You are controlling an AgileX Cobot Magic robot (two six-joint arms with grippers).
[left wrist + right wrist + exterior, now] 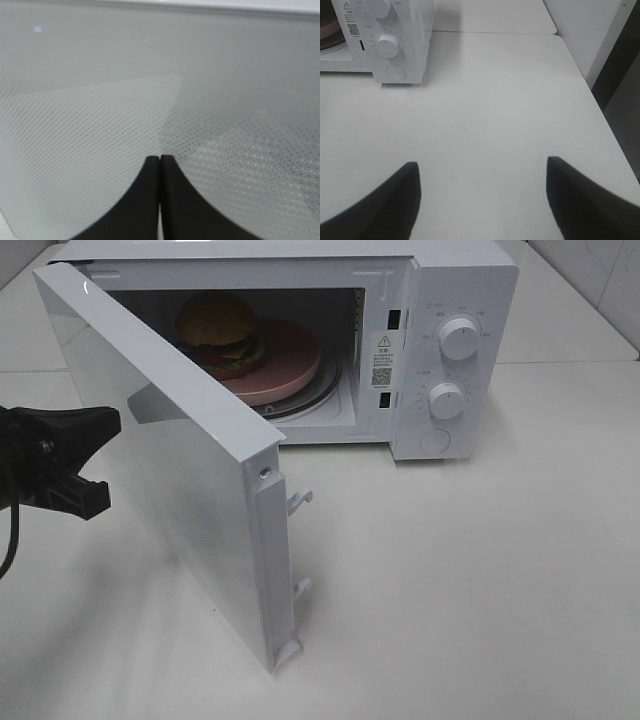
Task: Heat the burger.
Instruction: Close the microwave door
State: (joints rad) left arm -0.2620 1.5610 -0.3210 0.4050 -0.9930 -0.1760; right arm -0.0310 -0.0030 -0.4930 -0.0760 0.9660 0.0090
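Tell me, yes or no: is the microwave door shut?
No, the microwave door stands swung wide open, leaving the burger on its pink plate visible inside.

- One white box-shaped microwave oven (450, 280), with one white glass-fronted door (170, 470).
- One round burger (218, 330) with a domed golden-brown bun and a dark filling layer.
- One pink round plate (295, 365).
- Two round white control knobs: upper knob (459, 338), lower knob (446, 400).
- One round white push button (435, 441).
- Two white latch hooks on the door edge: upper hook (299, 500), lower hook (300, 588).
- One white warning sticker (383, 355) with a code square.
- Two black tools: left tool (159, 158), right tool (482, 162).
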